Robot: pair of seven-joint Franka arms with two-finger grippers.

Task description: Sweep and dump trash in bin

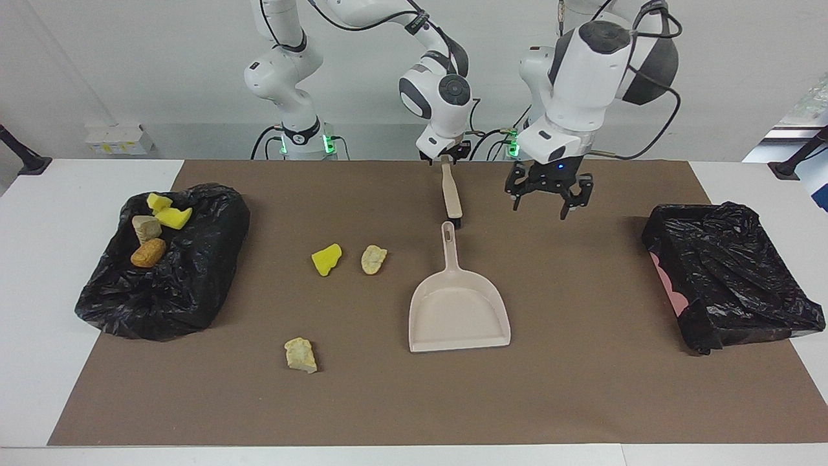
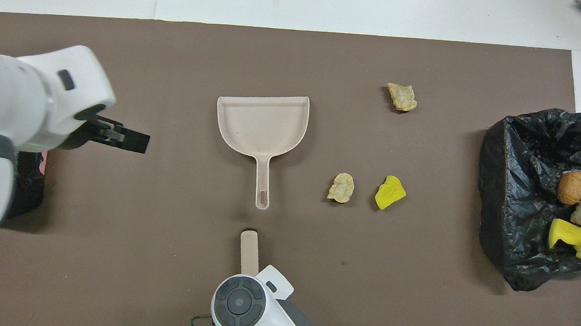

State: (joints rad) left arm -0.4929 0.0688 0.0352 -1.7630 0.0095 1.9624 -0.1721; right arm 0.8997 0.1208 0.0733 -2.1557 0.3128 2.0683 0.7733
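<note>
On your brown mat, three scraps remain unswept; right gripper closing on brush, left gripper spread wide, waiting.

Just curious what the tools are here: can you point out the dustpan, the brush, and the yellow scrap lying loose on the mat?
dustpan [image 1: 458,310]: facing view, middle of its tray.
brush [image 1: 451,191]: facing view, its beige handle.
yellow scrap [image 2: 389,193]: overhead view, its middle.
</note>
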